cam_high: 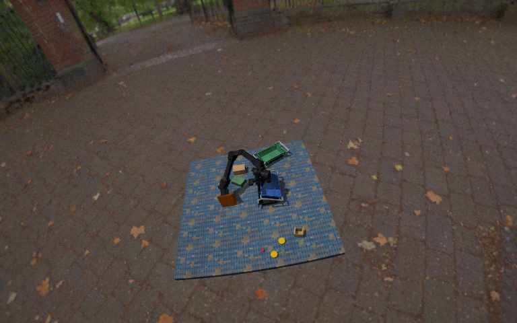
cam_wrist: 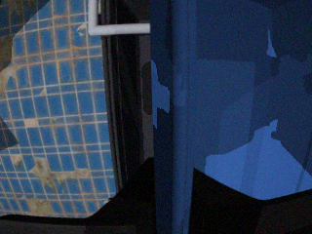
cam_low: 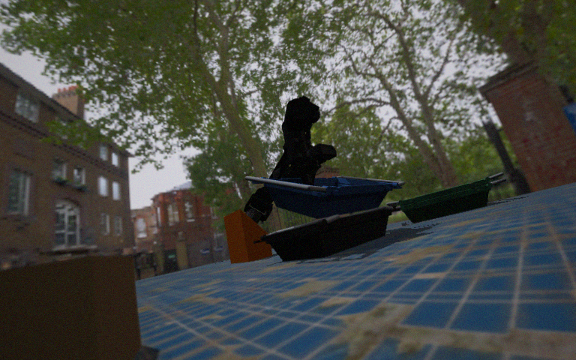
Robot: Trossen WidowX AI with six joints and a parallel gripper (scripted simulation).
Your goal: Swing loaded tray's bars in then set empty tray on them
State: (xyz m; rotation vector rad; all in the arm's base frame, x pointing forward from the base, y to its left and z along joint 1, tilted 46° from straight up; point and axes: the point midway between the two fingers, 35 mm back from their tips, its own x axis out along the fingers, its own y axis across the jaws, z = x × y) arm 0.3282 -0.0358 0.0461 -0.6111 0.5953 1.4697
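Note:
My gripper (cam_high: 261,182) (cam_wrist: 161,164) is shut on the long side wall of the blue empty tray (cam_high: 274,182) (cam_low: 331,200) (cam_wrist: 234,107). The blue tray hangs just above the black loaded tray (cam_low: 335,234) (cam_wrist: 123,102); from the low camera its underside comes close to the black rim, and I cannot tell if they touch. The blue tray's own bars stick out at its ends. In the wrist view a light wire bar (cam_wrist: 124,29) crosses the black tray's top and runs under the blue tray. The black tray's other bar and its blocks are hidden or too dark to make out.
A green tray (cam_high: 271,153) (cam_low: 445,202) stands behind. Near the arm are an orange block (cam_high: 227,200) (cam_low: 242,239), a tan box (cam_high: 239,168) and a green block (cam_high: 238,180). A small open box (cam_high: 299,233), two yellow discs (cam_high: 281,240) (cam_high: 274,254) and a red piece lie in front.

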